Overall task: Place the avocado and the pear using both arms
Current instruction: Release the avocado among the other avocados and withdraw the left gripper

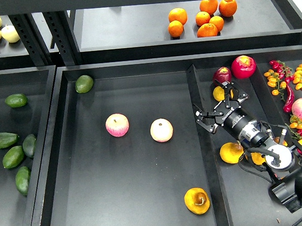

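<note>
The pear, squat and golden with a dark stem dimple, lies near the front edge of the middle tray. The dark green, elongated avocado lies in the left tray among several other avocados. My right gripper is open and empty, raised over the right tray, far up and right of the pear. A yellow fruit lies just beyond it, by its far finger. My left gripper is out of view.
A lighter, rounder avocado lies in the middle tray's far left corner, and two pink apples lie mid-tray. The right tray holds yellow fruit, red apples, small tomatoes and chillies. Oranges sit on the back shelf.
</note>
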You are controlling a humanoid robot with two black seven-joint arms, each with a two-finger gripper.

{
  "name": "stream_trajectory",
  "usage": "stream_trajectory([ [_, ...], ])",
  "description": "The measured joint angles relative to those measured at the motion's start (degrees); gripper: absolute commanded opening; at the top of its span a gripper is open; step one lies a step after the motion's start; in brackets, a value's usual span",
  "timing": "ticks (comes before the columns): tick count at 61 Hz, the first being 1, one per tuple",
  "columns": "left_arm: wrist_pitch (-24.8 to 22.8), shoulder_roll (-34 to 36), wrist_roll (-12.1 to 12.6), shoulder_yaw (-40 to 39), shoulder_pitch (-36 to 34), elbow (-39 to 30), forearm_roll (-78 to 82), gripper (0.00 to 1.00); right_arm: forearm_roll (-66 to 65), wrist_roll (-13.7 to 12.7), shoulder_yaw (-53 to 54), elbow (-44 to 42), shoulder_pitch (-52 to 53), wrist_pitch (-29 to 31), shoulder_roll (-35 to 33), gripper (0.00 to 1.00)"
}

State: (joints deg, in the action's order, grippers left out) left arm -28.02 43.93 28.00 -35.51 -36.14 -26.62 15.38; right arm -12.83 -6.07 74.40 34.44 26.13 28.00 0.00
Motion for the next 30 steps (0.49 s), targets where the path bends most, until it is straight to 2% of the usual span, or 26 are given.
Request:
stream_trajectory([
  [30, 0.0, -0.31, 0.0, 0.0, 0.45, 0.9, 0.0, 0.3, 0.0, 0.0, -0.03, 0.02, -0.02, 0.0, 0.0, 1.0],
])
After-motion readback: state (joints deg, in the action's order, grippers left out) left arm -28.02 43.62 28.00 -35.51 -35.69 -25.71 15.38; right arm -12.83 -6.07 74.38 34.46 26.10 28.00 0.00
